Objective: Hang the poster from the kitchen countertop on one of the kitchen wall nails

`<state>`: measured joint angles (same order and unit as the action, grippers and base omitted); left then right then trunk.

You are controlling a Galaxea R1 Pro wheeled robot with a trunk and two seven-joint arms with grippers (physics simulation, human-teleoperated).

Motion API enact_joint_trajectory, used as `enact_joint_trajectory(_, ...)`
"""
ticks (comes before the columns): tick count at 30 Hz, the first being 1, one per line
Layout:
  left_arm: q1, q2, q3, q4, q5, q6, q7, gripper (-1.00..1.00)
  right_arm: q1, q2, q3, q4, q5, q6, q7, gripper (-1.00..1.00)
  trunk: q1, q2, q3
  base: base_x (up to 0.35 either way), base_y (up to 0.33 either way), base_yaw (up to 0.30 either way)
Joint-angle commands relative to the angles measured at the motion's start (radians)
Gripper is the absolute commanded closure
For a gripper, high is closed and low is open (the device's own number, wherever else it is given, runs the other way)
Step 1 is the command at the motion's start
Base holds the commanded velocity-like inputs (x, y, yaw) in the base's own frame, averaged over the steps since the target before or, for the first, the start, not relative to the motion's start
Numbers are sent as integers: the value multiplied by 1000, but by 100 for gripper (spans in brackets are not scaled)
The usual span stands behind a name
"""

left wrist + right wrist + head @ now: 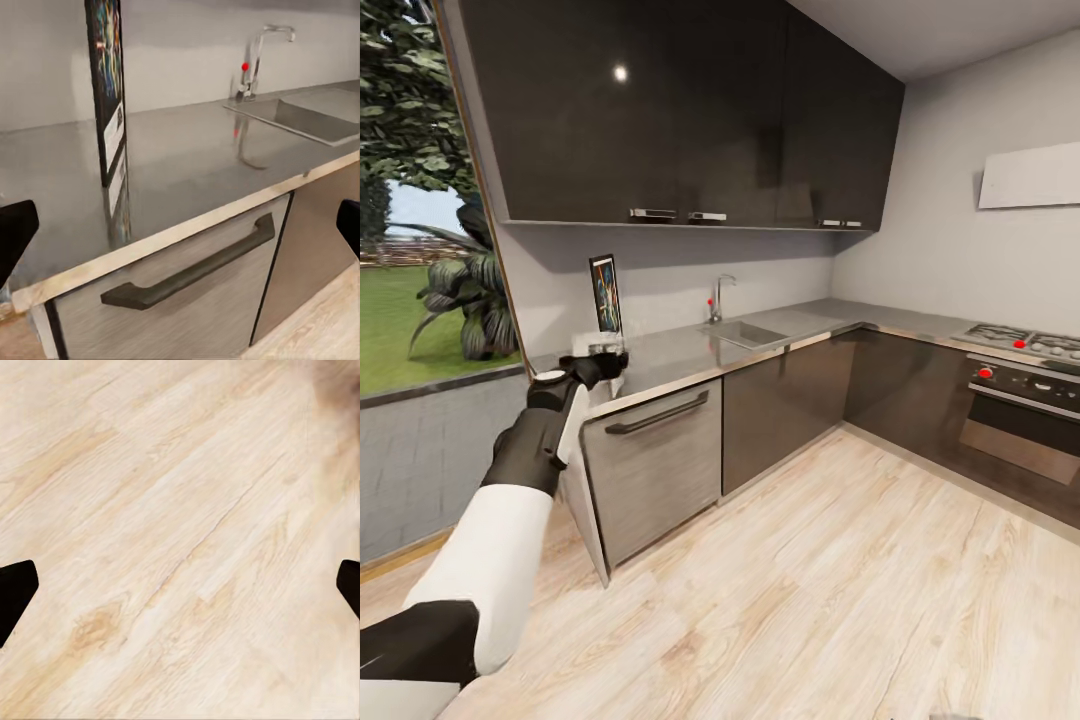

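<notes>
- One poster [605, 293] stood upright on the kitchen countertop [680, 352], left of centre in the head view, clear of the wall.
- Just below it in that frame, the left gripper [597, 363] hovered at the counter's front edge, apart from the poster; its fingertips [15, 229] sat at opposite sides of the left wrist view, spread wide, holding nothing.
- Sink [742, 332] and tap [719, 297] lay to the right, well apart from the poster.
- Dark wall cabinets [680, 110] hung above.
- Right gripper [180, 592]: fingers parted over pale wood floor [172, 510], empty.
</notes>
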<state>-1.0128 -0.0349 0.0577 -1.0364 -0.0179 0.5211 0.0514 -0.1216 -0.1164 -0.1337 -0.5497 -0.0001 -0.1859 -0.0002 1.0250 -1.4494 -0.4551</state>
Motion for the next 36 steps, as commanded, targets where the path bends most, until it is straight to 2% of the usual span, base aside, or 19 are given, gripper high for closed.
enact_joint_trajectory(1,-2,4,3,1,1,-6,1,-100,1,-1,-13,-19,1,-5,1,-100,0,-1,-1,0,0,0)
enact_joint_trajectory(2,-3,12,5,4,1,-19,2,-100,10,-2,-27,-54,2,-17,1,-100,0,-1,-1,0,0,0)
enact_joint_trajectory(3,-4,25,7,6,1,-45,2,-100,54,-2,-43,-132,3,-64,0,-100,0,-1,-1,0,0,0)
enact_joint_trajectory(7,-4,31,9,3,1,-56,2,-100,92,-1,-48,-187,2,-87,0,-100,0,-1,-1,21,2,0)
enact_joint_trajectory(8,-4,32,9,1,1,-59,2,-100,118,0,-49,-221,2,-95,0,-100,0,-1,-1,176,66,0)
enact_joint_trajectory(12,-4,33,9,0,1,-63,3,-100,142,1,-50,-254,2,-100,-1,-100,0,-1,-1,243,108,0)
enact_joint_trajectory(17,-4,42,8,14,-6,-130,5,-100,149,5,-50,-261,6,-101,-1,-100,0,-1,-1,297,138,0)
enact_joint_trajectory(24,-4,47,8,72,-30,-179,6,-100,150,6,-50,-260,8,-101,-1,-100,0,-1,-1,310,131,0)
enact_joint_trajectory(27,-4,52,8,138,-34,-255,6,-100,151,7,-49,-260,9,-101,-1,-100,0,-1,-1,316,124,0)
enact_joint_trajectory(28,-4,54,9,219,-35,-343,5,-100,151,7,-49,-260,9,-101,-1,-100,0,-1,-1,251,57,0)
enact_joint_trajectory(36,-4,55,10,400,-34,-506,4,-100,151,7,-49,-257,9,-101,-1,-100,0,-1,-1,90,20,0)
